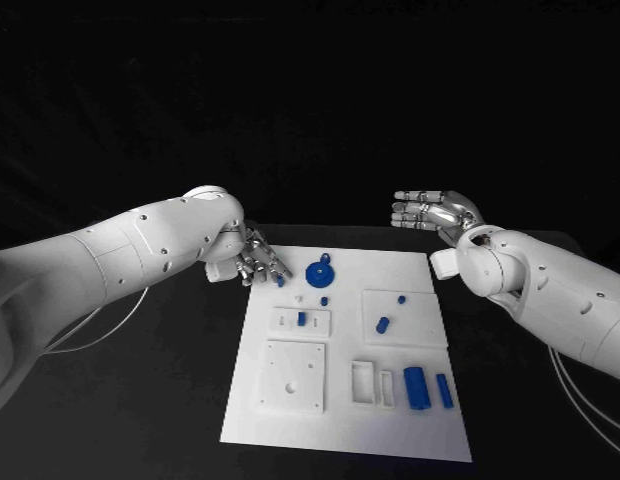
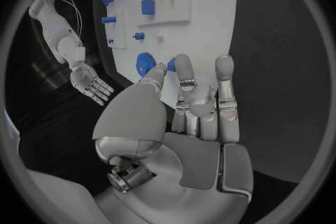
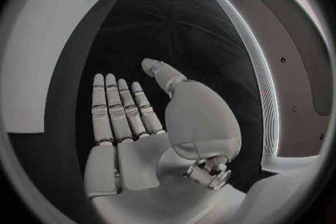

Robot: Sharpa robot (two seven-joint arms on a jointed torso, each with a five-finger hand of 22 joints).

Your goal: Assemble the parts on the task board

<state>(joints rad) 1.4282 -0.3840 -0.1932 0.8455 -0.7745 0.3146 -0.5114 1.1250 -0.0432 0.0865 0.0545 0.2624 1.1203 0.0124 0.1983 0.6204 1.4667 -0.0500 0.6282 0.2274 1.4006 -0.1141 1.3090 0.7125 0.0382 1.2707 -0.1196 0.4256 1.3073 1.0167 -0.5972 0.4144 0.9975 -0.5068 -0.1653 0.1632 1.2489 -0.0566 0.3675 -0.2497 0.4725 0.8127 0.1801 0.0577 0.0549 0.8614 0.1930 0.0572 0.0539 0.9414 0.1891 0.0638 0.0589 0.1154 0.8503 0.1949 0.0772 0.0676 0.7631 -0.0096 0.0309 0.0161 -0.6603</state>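
hovering at the board's (image 1: 346, 440) far left corner, the left hand (image 1: 257, 262) curls its fingers, empty, just beside the blue disc (image 1: 320, 274). the right hand (image 1: 433, 211) hangs flat and empty beyond the far right corner.

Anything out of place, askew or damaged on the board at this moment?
Nothing stands out. The task board lies flat on the black table, its blue parts lying loose in tidy order. The left hand is at the board's far left corner near the round blue part; the right hand is open beyond it.
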